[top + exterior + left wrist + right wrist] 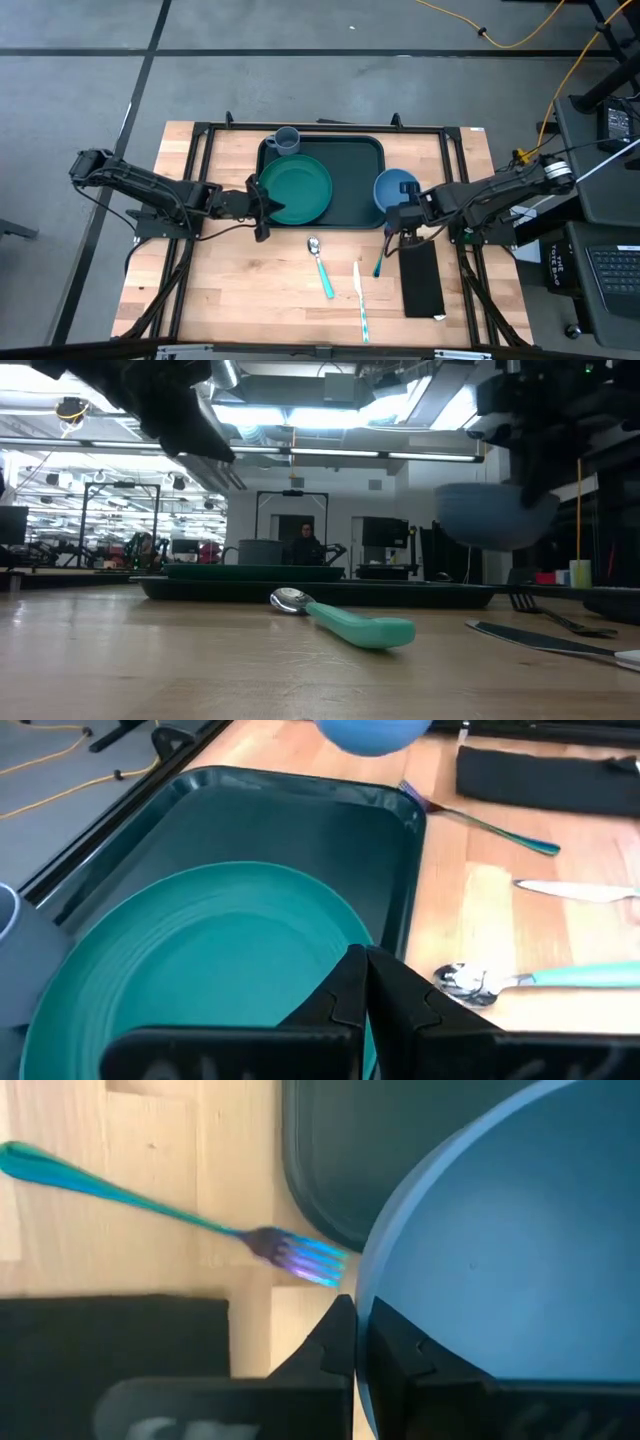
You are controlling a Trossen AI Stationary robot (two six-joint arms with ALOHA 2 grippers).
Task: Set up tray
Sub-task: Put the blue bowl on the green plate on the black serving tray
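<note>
**Bowl in the air, plate lying free on the tray**

My right gripper (404, 216) is clamped on the rim of the blue bowl (396, 189), which the low view shows lifted clear of the table, hanging over the right end of the tray (355, 160). My worry is that thin pinch on the rim: if the bowl swings or clips the tray's raised edge as I lower it, it could slip out and land half on the wood, or come down on the fork (380, 262) lying just beside the tray.

My left gripper (268, 207) is closed and empty, in the air above the green plate (295, 188). I can pull away without dragging the plate off the tray.

The tray sits at the far middle of the table. In it lies the plate, filling its left half; a grey cup (286, 141) stands at its far left corner. The spoon (321, 264), knife (359, 296) and black napkin (420, 279) wait outside on the table
</note>
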